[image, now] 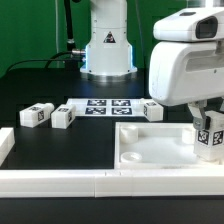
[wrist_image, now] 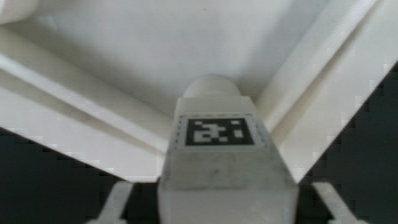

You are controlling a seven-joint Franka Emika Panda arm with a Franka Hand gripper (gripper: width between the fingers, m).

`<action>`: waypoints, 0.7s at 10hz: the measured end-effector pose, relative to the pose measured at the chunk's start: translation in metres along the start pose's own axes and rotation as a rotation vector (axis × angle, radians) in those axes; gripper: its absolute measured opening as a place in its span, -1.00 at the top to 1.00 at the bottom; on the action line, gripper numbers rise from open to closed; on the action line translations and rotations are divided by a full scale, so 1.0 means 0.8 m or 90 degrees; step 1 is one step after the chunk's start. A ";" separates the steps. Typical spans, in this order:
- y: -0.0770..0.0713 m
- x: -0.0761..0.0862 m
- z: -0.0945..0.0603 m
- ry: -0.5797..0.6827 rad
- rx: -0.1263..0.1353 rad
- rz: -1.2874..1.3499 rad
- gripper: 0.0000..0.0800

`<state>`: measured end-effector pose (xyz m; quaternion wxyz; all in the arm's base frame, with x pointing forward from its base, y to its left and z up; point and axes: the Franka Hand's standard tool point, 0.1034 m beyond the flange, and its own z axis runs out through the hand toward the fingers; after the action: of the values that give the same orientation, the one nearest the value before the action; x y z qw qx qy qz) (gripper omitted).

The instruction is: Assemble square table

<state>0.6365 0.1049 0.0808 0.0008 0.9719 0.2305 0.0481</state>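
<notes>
The square table's white panel [image: 150, 146] with its raised rim lies at the exterior view's right. My gripper [image: 208, 128] is shut on a white leg post [image: 210, 140] with a tag and holds it upright over the panel's right part. In the wrist view the post [wrist_image: 217, 135] stands between the fingers [wrist_image: 125, 197], its tip pointing into a corner of the panel [wrist_image: 160, 50]. I cannot tell whether the post touches the panel. Three more leg posts lie on the black table: two at the left [image: 38, 114] [image: 62, 119] and one behind the panel [image: 152, 110].
The marker board [image: 105, 106] lies flat in the middle, in front of the robot base [image: 107, 50]. A long white border rail [image: 100, 181] runs along the front and another piece [image: 5, 146] stands at the left edge.
</notes>
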 end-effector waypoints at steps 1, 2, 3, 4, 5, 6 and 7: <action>0.000 0.000 0.000 0.000 0.000 0.009 0.29; 0.000 0.000 0.000 0.000 0.000 0.014 0.29; -0.001 0.000 0.000 0.002 0.005 0.074 0.29; -0.003 0.001 0.001 0.007 0.017 0.169 0.29; -0.004 0.003 0.001 0.016 0.025 0.237 0.29; -0.003 0.003 0.002 0.021 0.033 0.320 0.29; -0.002 0.002 0.002 0.021 0.039 0.404 0.28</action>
<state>0.6377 0.1071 0.0793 -0.0470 0.9940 -0.0826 0.0547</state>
